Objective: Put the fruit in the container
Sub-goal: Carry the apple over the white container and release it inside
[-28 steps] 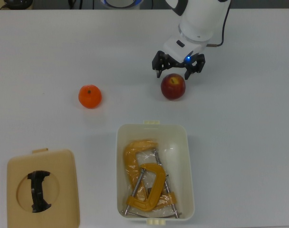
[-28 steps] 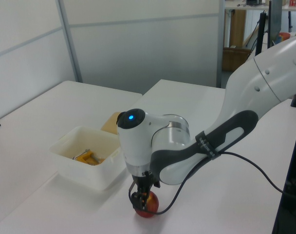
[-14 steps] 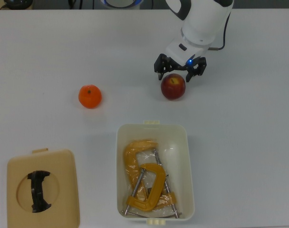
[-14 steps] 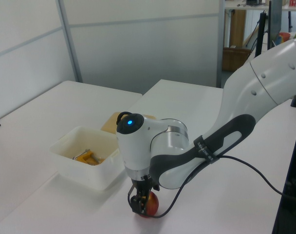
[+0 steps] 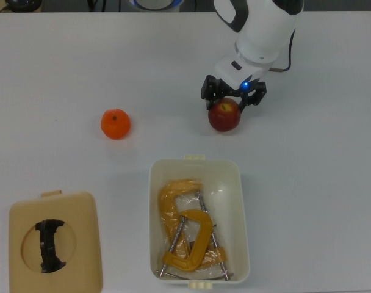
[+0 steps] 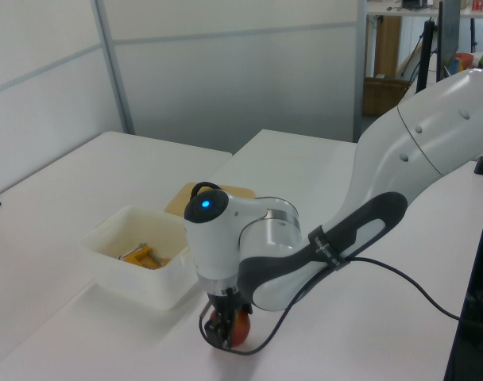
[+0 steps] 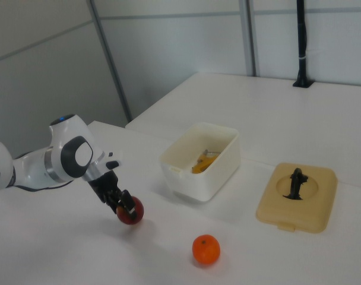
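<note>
The dark red apple (image 5: 224, 115) with its yellow patch is sitting on the table (image 5: 63, 73) above the container (image 5: 243, 232) in the top view. The gripper (image 5: 233, 96), spread wider 1.0 s ago, is now pinching it. The tangerine (image 5: 115, 124) is lying apart. 2 yellow clamps (image 5: 188, 238) are filling the container.

**White arm with grey joints and a black claw**

The robot arm (image 6: 432, 135) has smooth, glossy white shells with rounded shapes. Between the shells there are dark grey bands at the joints, and one grey band curves along the forearm in the left view. A small round blue light (image 6: 203, 204) shines on the top of the white wrist housing. A thin black cable (image 6: 400, 274) runs from the wrist and hangs in a loop beside the arm. The claw (image 5: 234, 97) is black, with two short fingers (image 5: 210, 90) below a white flange.
</note>
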Robot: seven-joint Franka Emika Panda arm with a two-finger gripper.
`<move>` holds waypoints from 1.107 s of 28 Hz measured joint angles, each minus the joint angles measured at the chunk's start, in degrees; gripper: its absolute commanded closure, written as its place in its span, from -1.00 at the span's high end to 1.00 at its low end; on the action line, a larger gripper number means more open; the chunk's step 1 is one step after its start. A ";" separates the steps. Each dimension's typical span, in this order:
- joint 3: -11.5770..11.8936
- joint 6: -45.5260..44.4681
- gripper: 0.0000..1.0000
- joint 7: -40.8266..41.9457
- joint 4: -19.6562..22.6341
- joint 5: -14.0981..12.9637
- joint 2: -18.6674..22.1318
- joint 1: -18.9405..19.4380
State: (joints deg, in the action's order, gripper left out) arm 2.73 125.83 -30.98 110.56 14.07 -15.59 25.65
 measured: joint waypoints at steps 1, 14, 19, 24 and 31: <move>0.06 0.03 -1.00 -0.13 -0.70 0.00 0.05 -0.06; 0.52 0.06 -1.00 -5.00 -12.64 -1.46 3.28 -6.39; 0.53 0.65 -1.00 -9.95 -16.47 -1.47 2.04 -8.85; 0.55 5.16 -0.92 -15.57 -19.13 -1.08 -1.76 -10.03; 0.57 7.27 1.00 -22.16 -23.63 1.36 -8.60 -10.73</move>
State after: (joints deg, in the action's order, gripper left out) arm 3.29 133.10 -53.14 86.92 15.44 -24.19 14.92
